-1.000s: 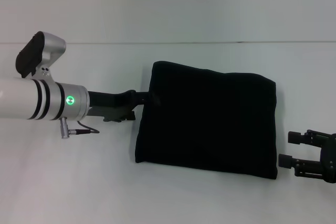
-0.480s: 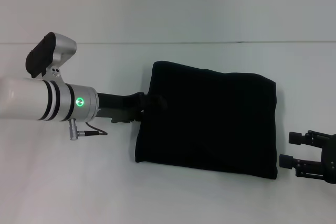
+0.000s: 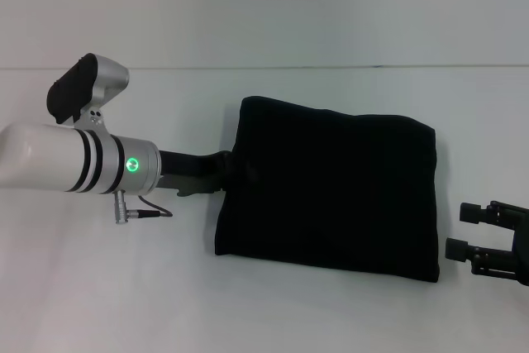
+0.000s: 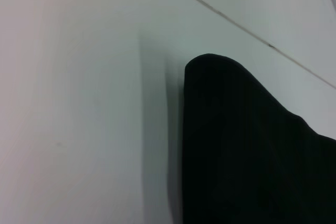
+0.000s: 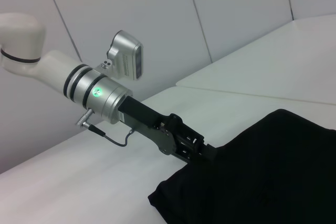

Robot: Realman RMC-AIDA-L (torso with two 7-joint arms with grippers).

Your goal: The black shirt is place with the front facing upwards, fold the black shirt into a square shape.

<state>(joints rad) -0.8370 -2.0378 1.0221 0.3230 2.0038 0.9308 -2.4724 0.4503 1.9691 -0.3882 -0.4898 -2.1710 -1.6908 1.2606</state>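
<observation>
Now final tidy: black shirt (image 3: 326, 192) folded near-square mid-worktop (image 3: 124, 287). Left hand (image 3: 235, 164) at shirt's left edge, grip state indeterminable. Right hand (image 3: 463, 231) open, empty, near right edge. Next: probably close on that left edge.

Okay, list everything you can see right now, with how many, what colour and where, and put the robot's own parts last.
black shirt: one, black, folded into a rough rectangle, lying mid-table.
table: one, white, under everything.
wall: one, white, behind the table.
left gripper: one, black, on a white and silver arm, at the shirt's left edge, touching the cloth.
right gripper: one, black, raised beside the shirt's right edge, apart from it, fingers spread.
</observation>
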